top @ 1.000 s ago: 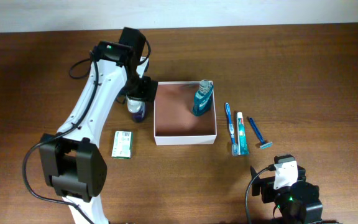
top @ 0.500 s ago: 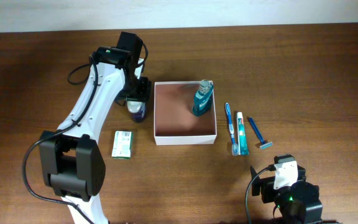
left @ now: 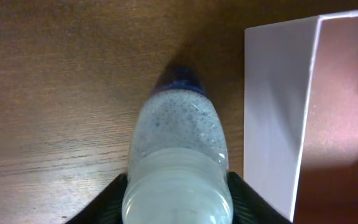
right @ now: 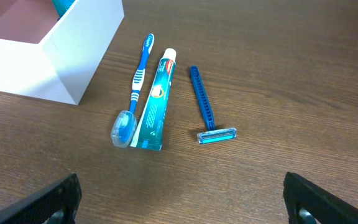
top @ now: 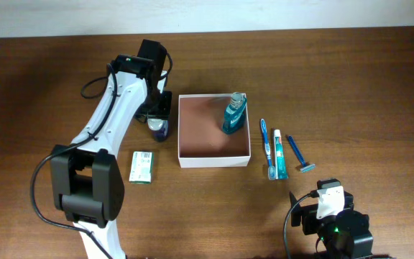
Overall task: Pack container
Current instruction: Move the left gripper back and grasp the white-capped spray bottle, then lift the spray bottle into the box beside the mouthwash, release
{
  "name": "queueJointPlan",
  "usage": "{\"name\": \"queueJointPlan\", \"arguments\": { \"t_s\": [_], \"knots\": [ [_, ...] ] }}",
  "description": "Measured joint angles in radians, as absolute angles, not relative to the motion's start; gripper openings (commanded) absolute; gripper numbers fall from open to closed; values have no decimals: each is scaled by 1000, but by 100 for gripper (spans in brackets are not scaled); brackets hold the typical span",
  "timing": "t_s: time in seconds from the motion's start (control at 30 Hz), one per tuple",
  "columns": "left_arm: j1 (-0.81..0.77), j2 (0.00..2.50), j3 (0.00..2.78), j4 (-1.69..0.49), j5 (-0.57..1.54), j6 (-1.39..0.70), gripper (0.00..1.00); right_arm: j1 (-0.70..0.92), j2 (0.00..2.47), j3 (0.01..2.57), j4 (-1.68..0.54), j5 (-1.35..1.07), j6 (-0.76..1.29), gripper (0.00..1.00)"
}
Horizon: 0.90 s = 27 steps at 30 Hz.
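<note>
The container (top: 207,135), a square white-walled box with a reddish-brown inside, sits mid-table with a teal bottle (top: 233,115) standing in its far right corner. Just left of it stands a small clear bottle (top: 158,129) with a dark blue end. My left gripper (top: 158,109) is shut on it. In the left wrist view the black fingers (left: 107,199) press both sides of the pale bottle (left: 179,143), and the container's white wall (left: 272,112) lies close on the right. My right gripper (right: 182,199) stands open over bare wood at the table's near right.
Right of the container lie a blue toothbrush (top: 266,140), a toothpaste tube (top: 279,155) and a blue razor (top: 299,153), side by side. A small green-and-white packet (top: 142,166) lies to the container's front left. The left arm's cable loops near the back left.
My left gripper has closed from wide open onto the small bottle, and the arm has shifted slightly. The right arm and everything else have stayed put.
</note>
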State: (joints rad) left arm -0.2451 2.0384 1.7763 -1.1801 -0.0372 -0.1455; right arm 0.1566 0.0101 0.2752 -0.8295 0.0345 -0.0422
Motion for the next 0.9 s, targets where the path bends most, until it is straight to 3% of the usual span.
{"name": "queueJointPlan", "arguments": {
  "t_s": [0.1, 0.2, 0.37, 0.67, 0.9],
  "knots": [
    [-245, 2038, 1778, -1187, -36, -142, 17, 157, 10, 275, -830, 35, -42, 99],
    [-245, 2040, 1791, -1228, -38, -143, 11, 157, 10, 275, -830, 35, -42, 99],
    [-245, 2054, 1898, -1345, -39, -143, 9, 157, 10, 275, -830, 35, -42, 99],
    [-258, 2053, 2326, -1583, -53, -143, 9, 157, 10, 275, -830, 35, -42, 99],
    [-374, 2046, 2429, -1641, -37, -144, 9, 157, 10, 275, -829, 35, -42, 99]
  ]
}}
